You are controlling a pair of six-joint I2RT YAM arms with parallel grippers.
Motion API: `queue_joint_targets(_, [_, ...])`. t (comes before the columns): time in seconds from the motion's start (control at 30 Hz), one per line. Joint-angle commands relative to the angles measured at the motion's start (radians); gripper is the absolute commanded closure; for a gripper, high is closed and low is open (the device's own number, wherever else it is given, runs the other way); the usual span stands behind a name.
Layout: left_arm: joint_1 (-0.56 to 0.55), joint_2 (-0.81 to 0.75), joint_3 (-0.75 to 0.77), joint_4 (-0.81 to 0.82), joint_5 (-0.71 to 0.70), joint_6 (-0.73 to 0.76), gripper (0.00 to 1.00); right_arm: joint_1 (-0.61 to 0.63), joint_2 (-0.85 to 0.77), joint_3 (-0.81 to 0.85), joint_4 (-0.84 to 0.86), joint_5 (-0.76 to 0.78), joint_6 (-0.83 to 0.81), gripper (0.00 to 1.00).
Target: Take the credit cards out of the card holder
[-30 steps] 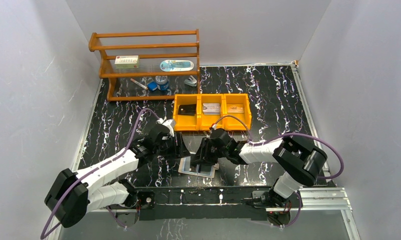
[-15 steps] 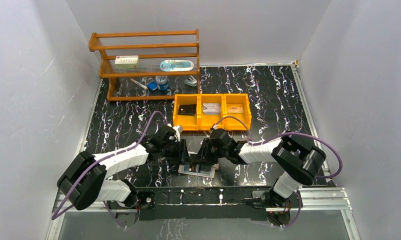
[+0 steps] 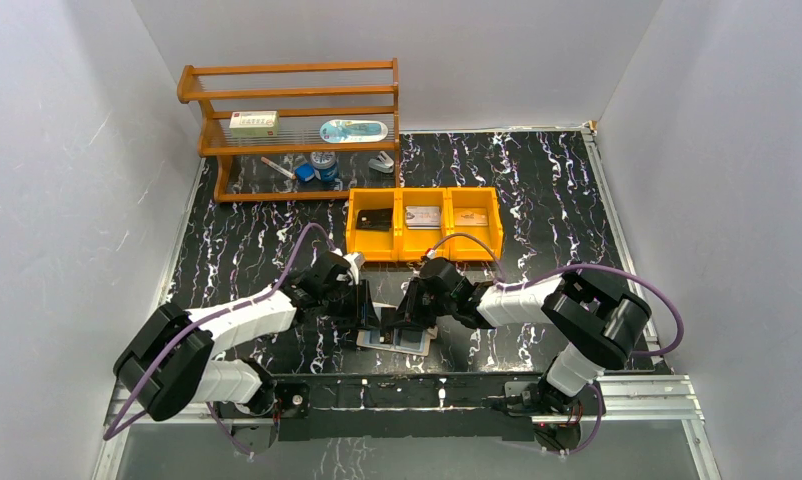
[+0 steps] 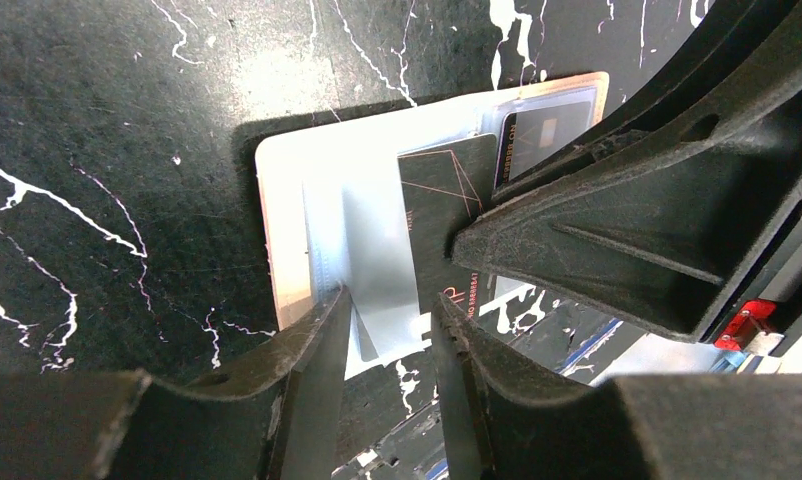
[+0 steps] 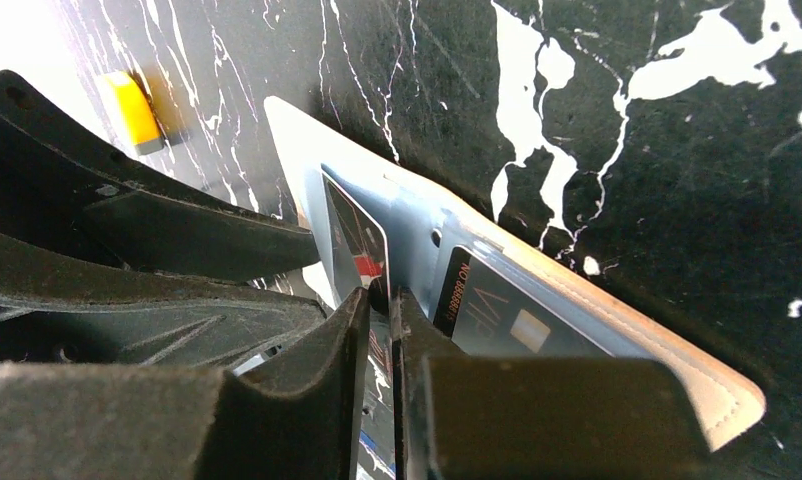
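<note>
Black marbled tabletop (image 3: 537,200) is bearing a tan folding card holder (image 3: 413,344) lower centre; right gripper (image 5: 382,295) is pinching its black plastic card (image 4: 442,190), left gripper (image 4: 389,300) hovering parted.

On left arm (image 3: 239,316) and right arm (image 3: 522,298): white shells between bulky black joints. Purple cable (image 3: 299,238) loops along each. Fingers of left gripper (image 4: 392,300): matte black plastic, ribbed, edges scuffed grey.

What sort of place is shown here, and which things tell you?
Probably a robot test booth: white walls box in a black marbled table, two arms are bolted at its near edge, plus a wooden rack.
</note>
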Motion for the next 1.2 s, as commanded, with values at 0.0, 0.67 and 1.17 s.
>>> queue_joint_targets(0.0, [-0.001,-0.02,-0.029,-0.062,-0.041,0.0,0.65,0.001,-0.028,0.03,-0.03,0.022,-0.019,0.8])
queue_joint_targets(0.67, [-0.002,0.0,-0.016,-0.075,-0.056,0.004,0.65,0.001,-0.1,-0.015,-0.05,0.075,-0.04,0.83])
queue_joint_targets(1.17, [-0.002,-0.115,-0.001,0.008,0.029,0.029,0.48,-0.001,-0.109,-0.097,0.034,0.09,0.033,0.84])
